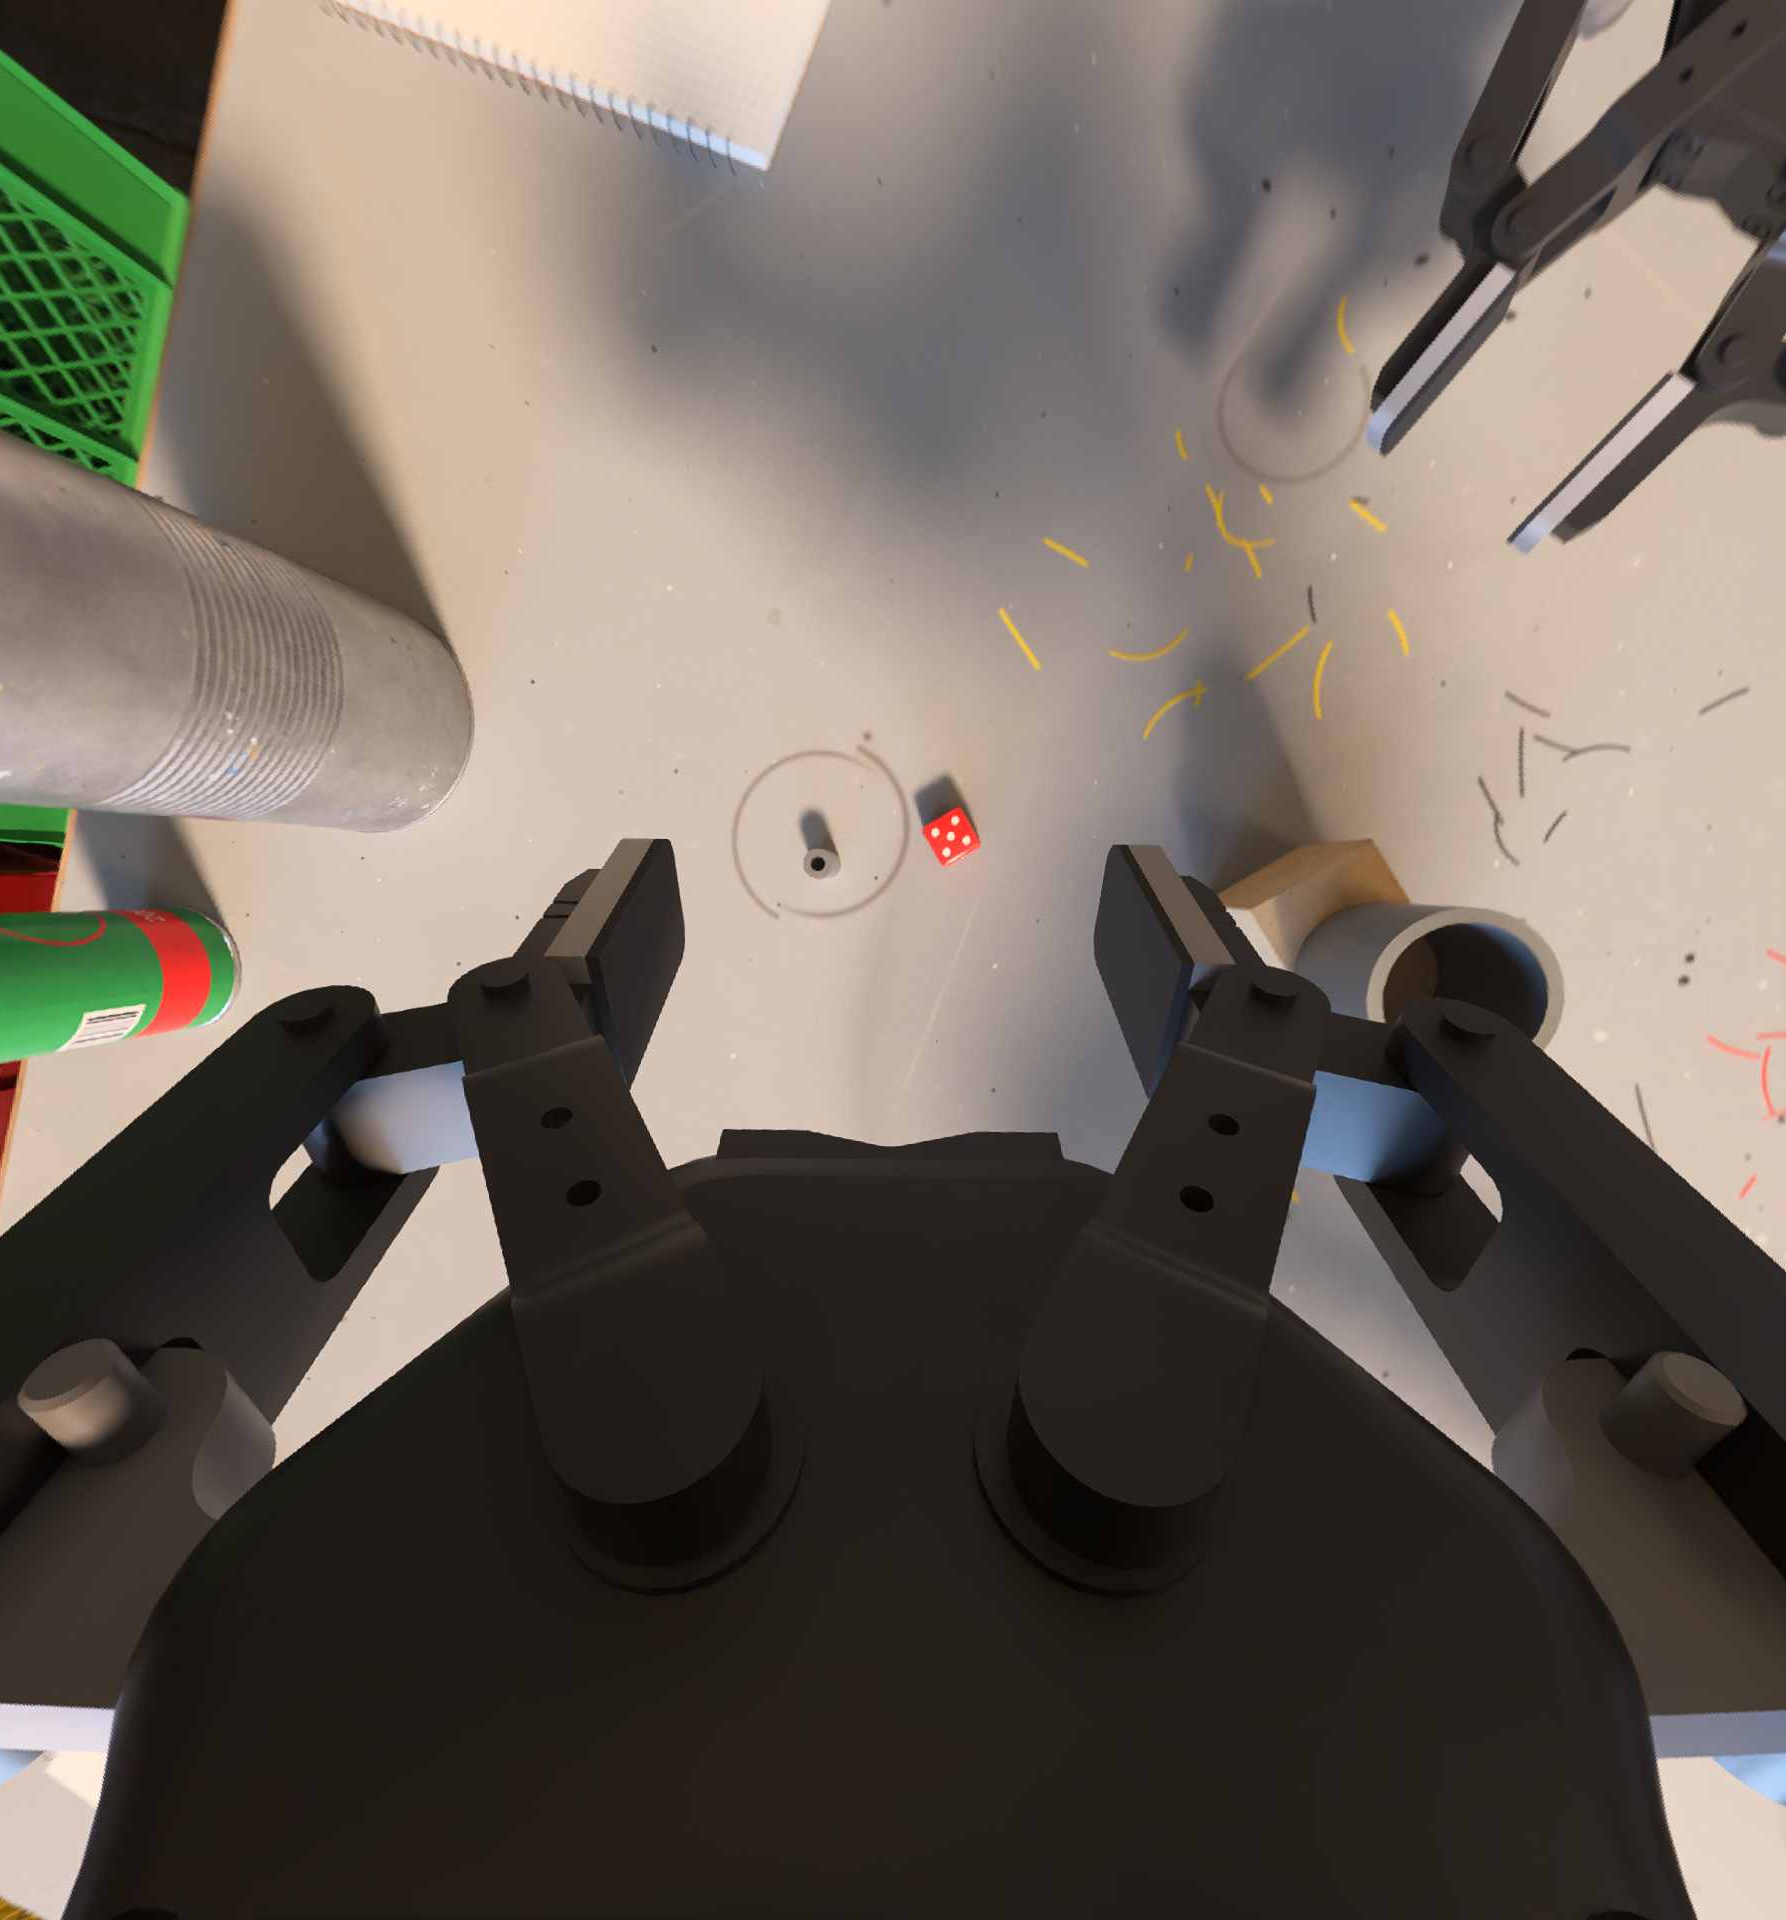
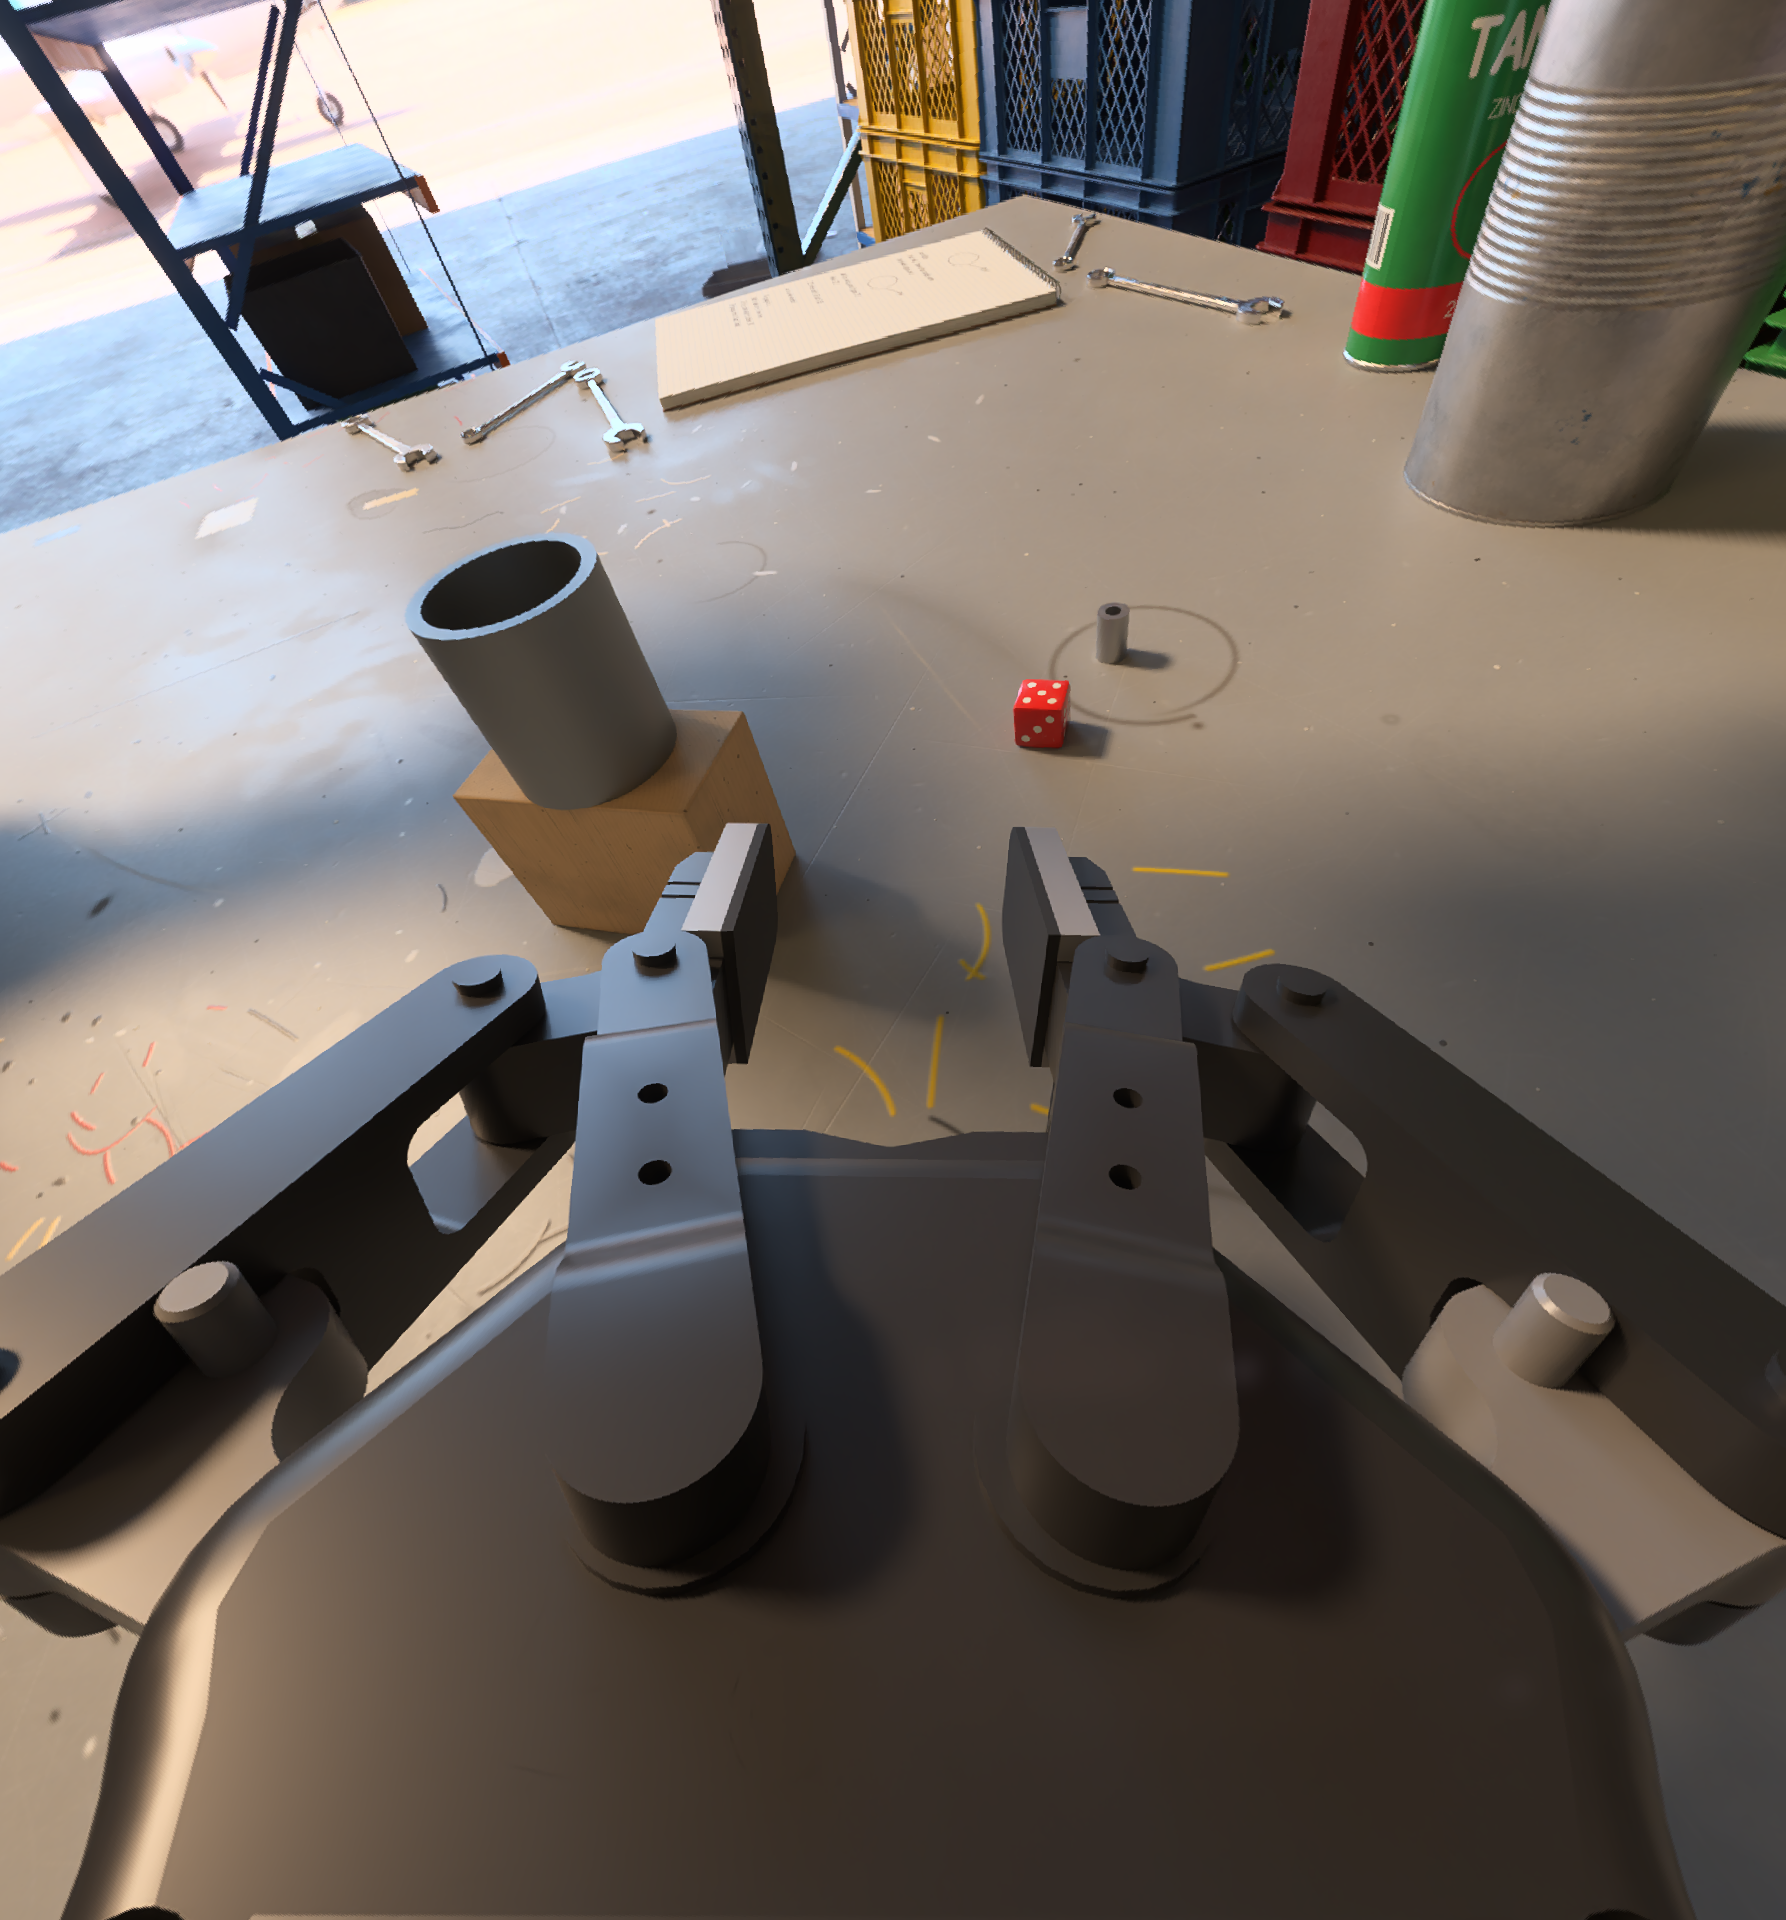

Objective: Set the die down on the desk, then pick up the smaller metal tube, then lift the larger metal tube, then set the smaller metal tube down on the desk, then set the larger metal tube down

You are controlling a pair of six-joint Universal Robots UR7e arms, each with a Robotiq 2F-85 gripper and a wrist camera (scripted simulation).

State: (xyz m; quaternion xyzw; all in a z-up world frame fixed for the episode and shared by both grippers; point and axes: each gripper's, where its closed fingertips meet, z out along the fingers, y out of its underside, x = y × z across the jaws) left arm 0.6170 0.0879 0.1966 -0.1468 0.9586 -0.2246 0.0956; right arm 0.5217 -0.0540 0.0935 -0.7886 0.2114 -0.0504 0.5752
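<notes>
Standing on the desk (image 2: 1388,831): one die (image 2: 1041,713), two metal tubes, five wrenches; both tools gape wide, empty.

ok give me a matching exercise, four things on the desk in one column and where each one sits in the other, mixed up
Things:
1. die
2. smaller metal tube
3. grey pipe section
4. spiral notebook

Places:
A. on the wooden block
B. upright inside a faint ring mark
C. flat near the far edge, wrenches beside it
D. on the desk, just outside the ring mark

Pairs: 1-D, 2-B, 3-A, 4-C
</notes>
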